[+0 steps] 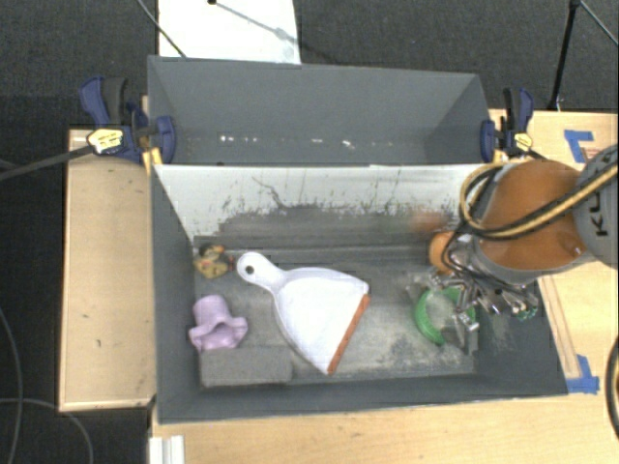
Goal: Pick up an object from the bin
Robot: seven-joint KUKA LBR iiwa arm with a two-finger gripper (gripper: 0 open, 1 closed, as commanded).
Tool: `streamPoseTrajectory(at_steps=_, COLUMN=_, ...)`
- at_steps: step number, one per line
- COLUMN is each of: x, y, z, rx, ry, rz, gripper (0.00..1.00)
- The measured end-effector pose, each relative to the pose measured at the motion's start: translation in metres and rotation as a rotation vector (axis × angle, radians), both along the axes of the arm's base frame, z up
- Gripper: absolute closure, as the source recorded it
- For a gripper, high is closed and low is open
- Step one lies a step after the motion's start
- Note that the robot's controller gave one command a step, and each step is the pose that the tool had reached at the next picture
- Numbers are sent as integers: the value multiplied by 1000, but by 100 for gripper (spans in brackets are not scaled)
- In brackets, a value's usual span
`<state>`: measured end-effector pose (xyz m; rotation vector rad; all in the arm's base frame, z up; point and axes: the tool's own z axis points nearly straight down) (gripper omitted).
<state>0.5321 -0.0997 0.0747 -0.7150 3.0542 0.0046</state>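
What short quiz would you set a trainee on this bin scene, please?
1. What colour is the straight front edge of the white dustpan?
2. True or false: the purple toy lies at the right end of the bin.
3. Which thing lies nearest the gripper? A, the dustpan; B, the green round thing; C, the purple toy.

Key: 1, orange; 2, false, it lies at the left end; 3, B.

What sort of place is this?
Probably a robotics lab: a robot arm with an orange cover has its tool inside a grey metal bin of mismatched things, like a white plastic dustpan with an orange edge and a purple plastic toy.
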Motion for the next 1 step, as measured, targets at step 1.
streamPoseTrajectory(at_steps=1, x=-7, y=-13, z=-1, rx=12, ry=0, rz=196, gripper=100)
